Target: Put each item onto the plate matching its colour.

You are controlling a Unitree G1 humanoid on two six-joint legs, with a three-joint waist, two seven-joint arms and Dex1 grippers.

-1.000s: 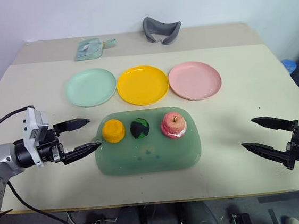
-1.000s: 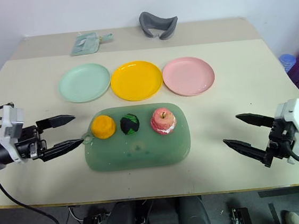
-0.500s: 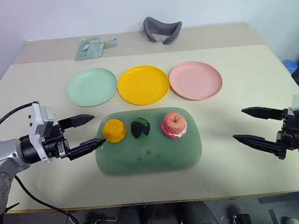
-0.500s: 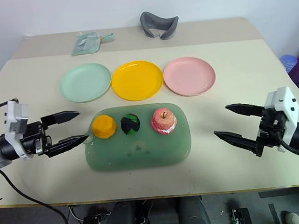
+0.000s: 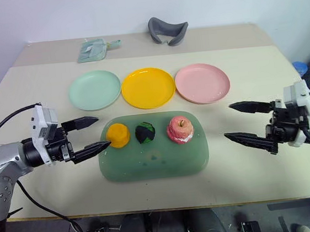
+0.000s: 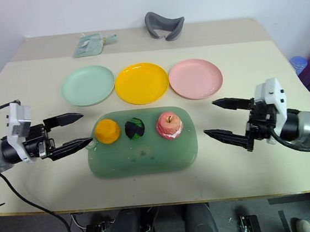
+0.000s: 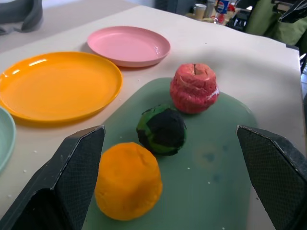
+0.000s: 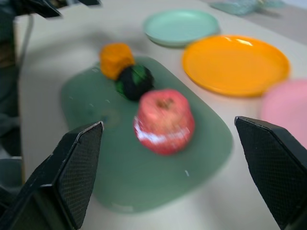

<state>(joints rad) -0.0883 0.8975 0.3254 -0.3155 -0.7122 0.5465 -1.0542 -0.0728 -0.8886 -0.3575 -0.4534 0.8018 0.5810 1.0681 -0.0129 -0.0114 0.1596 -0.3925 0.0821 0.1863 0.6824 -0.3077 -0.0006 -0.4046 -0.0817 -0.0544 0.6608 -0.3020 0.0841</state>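
Observation:
Three items sit in a row on the translucent green mat (image 5: 149, 163): a lumpy yellow-orange one (image 5: 117, 135), a dark green-and-black ball (image 5: 145, 133) and a red-pink apple (image 5: 180, 130). Behind the mat lie the mint green plate (image 5: 94, 90), the yellow plate (image 5: 148, 87) and the pink plate (image 5: 202, 83), all bare. My left gripper (image 5: 95, 135) is open, its fingertips just left of the yellow-orange item. My right gripper (image 5: 234, 122) is open to the right of the mat, pointing at the apple (image 8: 164, 120) with a gap between.
A grey curved object (image 5: 167, 30) and a pale green pouch (image 5: 96, 49) lie at the table's far side. The table's right edge (image 5: 301, 84) is near my right arm.
My right gripper has moved left and up, toward the mat and the apple. My left gripper has hardly moved. The items have stayed put.

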